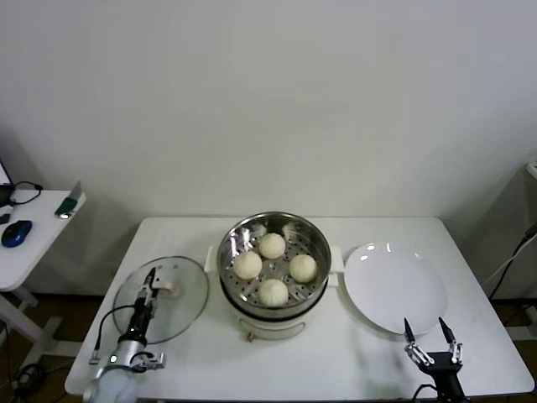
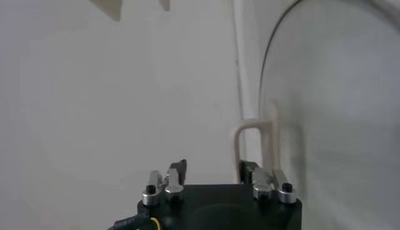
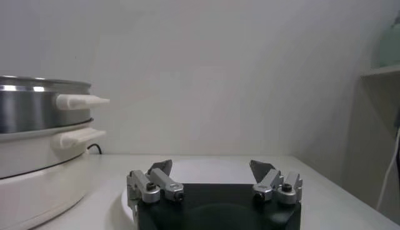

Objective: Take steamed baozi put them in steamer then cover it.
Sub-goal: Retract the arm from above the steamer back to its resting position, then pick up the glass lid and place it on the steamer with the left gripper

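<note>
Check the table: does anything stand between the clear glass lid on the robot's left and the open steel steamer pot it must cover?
Nothing visible does. The clear glass lid lies beside the steel steamer pot, bare white table between.

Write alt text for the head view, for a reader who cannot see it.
Four buns sit in an open steel steamer at the middle of a white table. The left end effector is over the handle of the glass lid lying left of the steamer; the right end effector waits open near an empty white plate.
</note>
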`<state>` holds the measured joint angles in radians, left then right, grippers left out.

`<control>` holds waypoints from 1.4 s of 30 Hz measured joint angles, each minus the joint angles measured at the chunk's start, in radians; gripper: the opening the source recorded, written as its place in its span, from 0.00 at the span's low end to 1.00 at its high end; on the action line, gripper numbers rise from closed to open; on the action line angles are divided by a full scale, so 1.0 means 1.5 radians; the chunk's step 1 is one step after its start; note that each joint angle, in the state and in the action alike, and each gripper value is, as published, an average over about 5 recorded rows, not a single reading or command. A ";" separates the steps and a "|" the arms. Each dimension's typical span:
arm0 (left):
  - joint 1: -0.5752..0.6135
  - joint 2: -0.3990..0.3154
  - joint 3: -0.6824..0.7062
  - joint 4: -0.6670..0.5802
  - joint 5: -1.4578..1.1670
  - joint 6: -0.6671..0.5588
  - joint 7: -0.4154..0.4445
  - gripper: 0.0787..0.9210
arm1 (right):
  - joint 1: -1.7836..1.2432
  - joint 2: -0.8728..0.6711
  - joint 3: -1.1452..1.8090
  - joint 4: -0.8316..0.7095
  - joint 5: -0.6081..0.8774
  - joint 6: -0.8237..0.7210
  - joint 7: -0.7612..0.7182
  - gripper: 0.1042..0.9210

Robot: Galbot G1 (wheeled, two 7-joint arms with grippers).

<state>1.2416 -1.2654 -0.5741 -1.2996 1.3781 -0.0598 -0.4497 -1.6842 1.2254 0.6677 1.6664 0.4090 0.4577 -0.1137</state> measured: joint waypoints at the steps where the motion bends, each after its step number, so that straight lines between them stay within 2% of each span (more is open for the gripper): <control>1: 0.000 0.001 0.000 0.003 0.000 -0.001 0.000 0.54 | 0.000 0.000 0.000 0.000 0.000 0.000 0.000 0.88; 11: -0.002 0.005 -0.004 0.020 -0.001 -0.003 -0.005 0.19 | 0.003 0.003 -0.002 0.001 -0.002 -0.002 0.000 0.88; 15: -0.001 0.007 -0.004 0.015 -0.008 0.002 -0.004 0.08 | 0.002 0.004 0.000 0.005 -0.004 -0.004 0.000 0.88; 20: 0.010 0.020 -0.004 -0.015 -0.031 0.017 0.011 0.07 | -0.001 0.005 0.005 0.012 -0.008 -0.010 0.003 0.88; 24: 0.027 0.040 -0.008 -0.076 -0.068 0.047 0.043 0.07 | -0.004 0.004 0.009 0.016 -0.017 -0.019 0.010 0.88; 35: 0.057 0.120 -0.009 -0.318 -0.191 0.211 0.202 0.07 | -0.005 0.007 0.008 0.015 -0.047 -0.044 0.031 0.88; 42: 0.038 0.138 0.050 -0.443 -0.202 0.310 0.288 0.07 | 0.001 0.008 0.003 0.015 -0.053 -0.045 0.034 0.88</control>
<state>1.2992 -1.0590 -0.4990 -1.9640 1.0750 0.4046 -0.0182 -1.6832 1.2372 0.6725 1.6895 0.3301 0.3901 -0.0629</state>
